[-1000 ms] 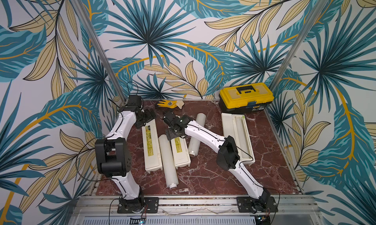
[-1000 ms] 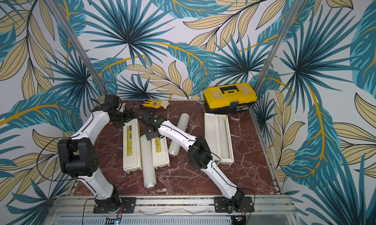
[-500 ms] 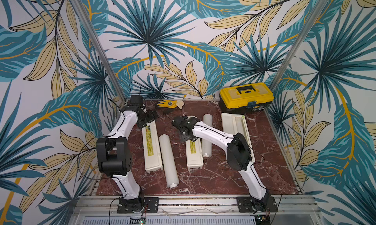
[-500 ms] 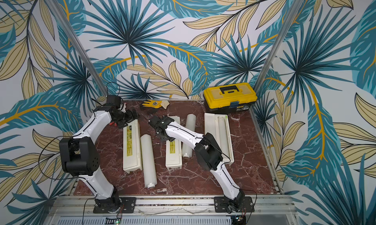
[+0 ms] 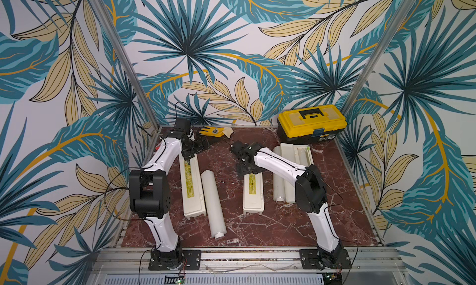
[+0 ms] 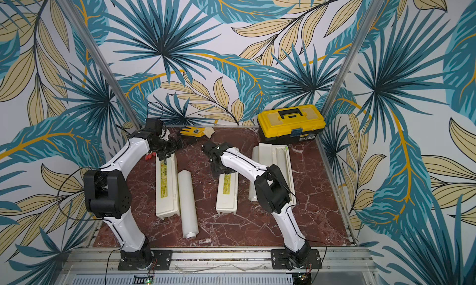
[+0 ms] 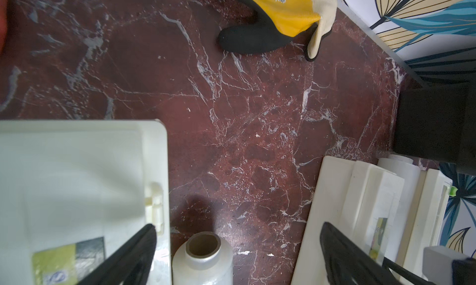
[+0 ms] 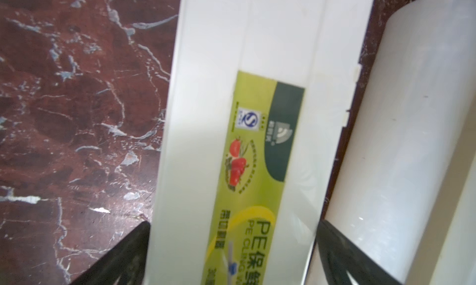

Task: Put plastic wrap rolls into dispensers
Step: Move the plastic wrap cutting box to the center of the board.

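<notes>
Above marble surface (image 5: 244,227), holding left and right jaws apart, squaring the right astride closed middle dispenser (image 5: 253,193) for lid-lifting.

Two cream-white dispensers lie shut, yellow labels up: the left dispenser (image 5: 192,185) and the middle dispenser (image 5: 253,196). A translucent loose roll (image 5: 213,201) lies between them, just beside the left one. The open dispenser (image 5: 288,154), rightmost, holds a second roll (image 5: 303,156). A third roll (image 5: 279,188) lies alongside it.
</notes>
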Available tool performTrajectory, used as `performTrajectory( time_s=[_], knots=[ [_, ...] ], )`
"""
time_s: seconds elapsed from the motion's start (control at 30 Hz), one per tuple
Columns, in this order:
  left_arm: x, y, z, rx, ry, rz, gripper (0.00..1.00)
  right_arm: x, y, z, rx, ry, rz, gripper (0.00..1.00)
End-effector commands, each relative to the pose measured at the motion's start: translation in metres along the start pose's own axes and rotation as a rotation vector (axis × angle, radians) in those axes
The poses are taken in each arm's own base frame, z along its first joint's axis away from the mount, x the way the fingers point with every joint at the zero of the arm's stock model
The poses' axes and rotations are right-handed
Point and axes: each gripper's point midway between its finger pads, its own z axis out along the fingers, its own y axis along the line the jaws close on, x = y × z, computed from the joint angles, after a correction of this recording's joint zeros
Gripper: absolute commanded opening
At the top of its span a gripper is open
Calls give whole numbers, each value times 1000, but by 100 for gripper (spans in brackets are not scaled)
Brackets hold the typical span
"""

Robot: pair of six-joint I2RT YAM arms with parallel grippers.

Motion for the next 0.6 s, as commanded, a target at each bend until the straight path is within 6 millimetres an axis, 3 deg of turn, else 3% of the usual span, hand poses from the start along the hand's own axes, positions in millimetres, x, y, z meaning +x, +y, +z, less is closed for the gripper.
performTrajectory(
  time_s=[0.0, 0.23, 0.57],
  knots=[
    [-12, -9, -2, 21, -28, 22, 100, 5, -2, 2, -47, 70, 44, 99],
    [-13, -10, -2, 21, -32, 19, 100, 10, 1, 22, -38, 136, 41, 99],
    [-12, -13, 4, 33, -21, 20, 100, 7, 7, 13, -136, 105, -115, 95]
  ],
)
